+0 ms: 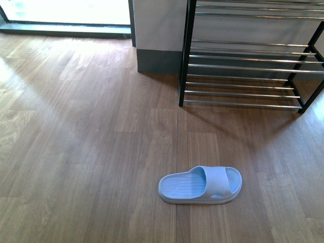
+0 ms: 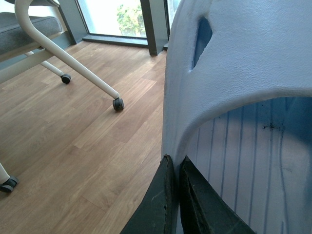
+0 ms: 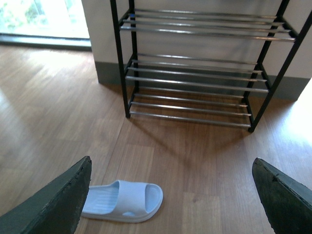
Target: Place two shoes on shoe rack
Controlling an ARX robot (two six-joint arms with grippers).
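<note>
The two shoes are in view. My left gripper (image 2: 174, 163) is shut on the strap edge of a pale blue slide sandal (image 2: 253, 63), which fills the left wrist view, held above the floor. A matching sandal (image 1: 200, 185) lies on its sole on the wood floor, in front of the shoe rack (image 1: 185, 50). The rack is a black frame with silver rods and nothing rests on its visible tiers. My right gripper (image 3: 170, 165) hangs open above the floor, with the lying sandal (image 3: 122, 201) near one finger and the rack (image 3: 120, 58) beyond. Neither arm shows in the front view.
A chair with white legs (image 2: 73, 63) and dark castors (image 2: 117, 104) stands on the floor beside the held sandal. A bright window (image 1: 66, 12) runs along the far left. A white wall with grey skirting (image 1: 157, 61) stands behind the rack.
</note>
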